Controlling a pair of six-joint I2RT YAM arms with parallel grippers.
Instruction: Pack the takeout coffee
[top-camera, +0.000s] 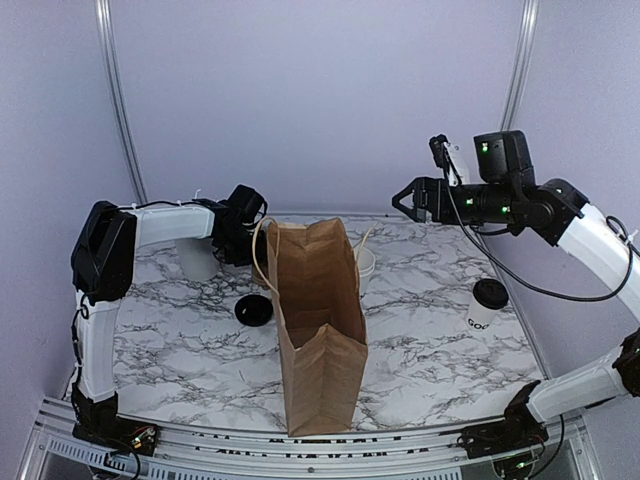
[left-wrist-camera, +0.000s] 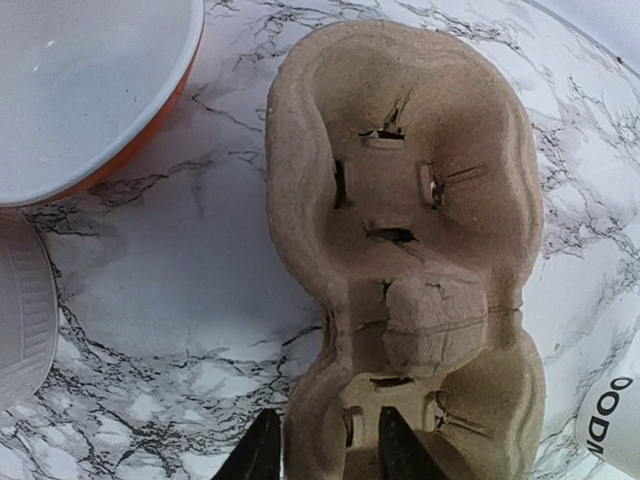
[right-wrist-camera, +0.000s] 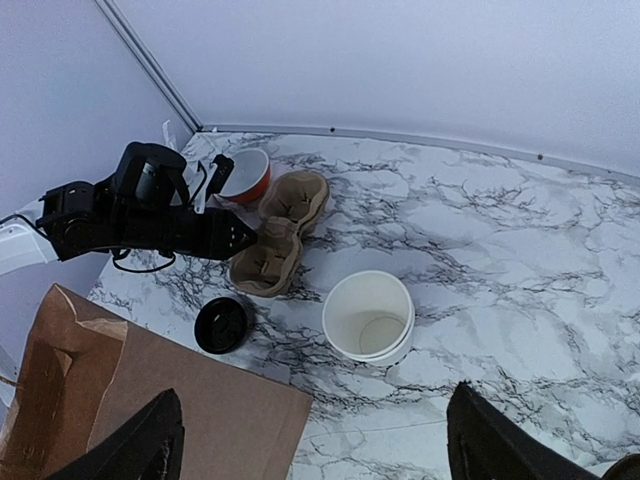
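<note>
**Top external view.** I see the brown paper bag (top-camera: 320, 330) standing upright and open at mid-table. The takeout coffee (top-camera: 487, 305) stands upright on the marble table (top-camera: 420, 350) to the right of the bag, well apart from it, with its dome lid on. The right gripper (top-camera: 398, 200) hangs high above the table's far right, away from the cup. The left gripper (top-camera: 248, 235) sits low behind the bag's left edge. A loose black lid (top-camera: 254, 310) lies flat just left of the bag.

**Left wrist view.** The left fingers (left-wrist-camera: 262, 455) stand a narrow gap apart, one on each side of the near rim of a pulp cup carrier (left-wrist-camera: 410, 200). I cannot tell whether they press on it. An orange-sided bowl (left-wrist-camera: 90, 90) sits to the upper left.

**Right wrist view.** The right fingers (right-wrist-camera: 140, 445) are spread wide with nothing between them. A lidless white cup (right-wrist-camera: 368, 315) stands below. The takeout coffee's lid just shows at the bottom right corner of the frame.
</note>
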